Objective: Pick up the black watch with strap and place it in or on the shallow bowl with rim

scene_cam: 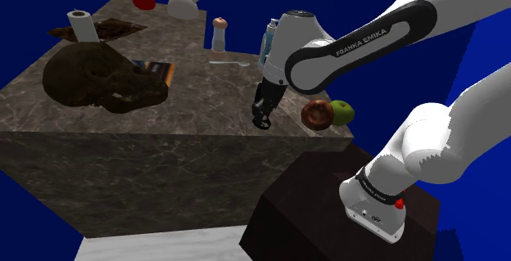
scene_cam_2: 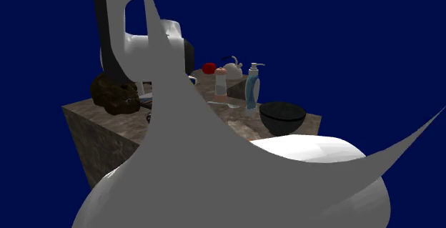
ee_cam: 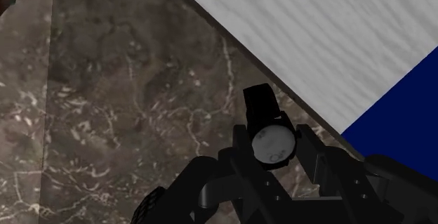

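My jaws clasp the black watch (ee_cam: pixel 272 144), its strap running straight out ahead, while the dark bowl (scene_cam_2: pixel 282 117) I must reach sits near the spray bottle (scene_cam_2: pixel 251 87).

The black watch (ee_cam: pixel 272 142) shows its grey face and one strap length ahead of the gripper (scene_cam: pixel 262 121); the other strap end is hidden behind the fingers (ee_cam: pixel 314 161), whose bases the wrist view's edge cuts off. In the shoulder view the arm (scene_cam: pixel 344 51) above the gripper covers part of a blue bottle (scene_cam: pixel 268 38) behind it. In the second exterior view a large grey shape (scene_cam_2: pixel 214 169) close to the camera blocks much of the counter (scene_cam_2: pixel 86 126).
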Available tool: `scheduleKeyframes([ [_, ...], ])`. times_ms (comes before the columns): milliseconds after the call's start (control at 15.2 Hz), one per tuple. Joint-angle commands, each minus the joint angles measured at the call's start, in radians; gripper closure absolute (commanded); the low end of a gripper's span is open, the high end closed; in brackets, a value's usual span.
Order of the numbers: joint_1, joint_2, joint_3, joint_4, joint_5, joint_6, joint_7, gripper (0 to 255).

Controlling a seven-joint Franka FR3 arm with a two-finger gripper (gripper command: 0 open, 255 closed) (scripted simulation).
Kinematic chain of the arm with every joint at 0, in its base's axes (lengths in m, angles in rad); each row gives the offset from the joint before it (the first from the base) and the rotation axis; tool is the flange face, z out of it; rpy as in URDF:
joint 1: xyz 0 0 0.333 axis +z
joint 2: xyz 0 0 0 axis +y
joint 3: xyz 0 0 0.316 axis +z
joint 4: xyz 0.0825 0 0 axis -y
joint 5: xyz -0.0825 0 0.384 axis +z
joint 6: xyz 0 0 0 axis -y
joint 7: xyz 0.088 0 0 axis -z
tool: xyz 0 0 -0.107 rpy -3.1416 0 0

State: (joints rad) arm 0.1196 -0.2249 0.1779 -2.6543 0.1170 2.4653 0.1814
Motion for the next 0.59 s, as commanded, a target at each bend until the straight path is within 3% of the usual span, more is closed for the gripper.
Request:
scheduleKeyframes([
  [0,-0.001,-0.025,-0.004,0.010,0.001,-0.035,-0.003,255],
  [528,0.000,-0.107,-0.011,0.057,0.002,-0.164,-0.003,255],
])
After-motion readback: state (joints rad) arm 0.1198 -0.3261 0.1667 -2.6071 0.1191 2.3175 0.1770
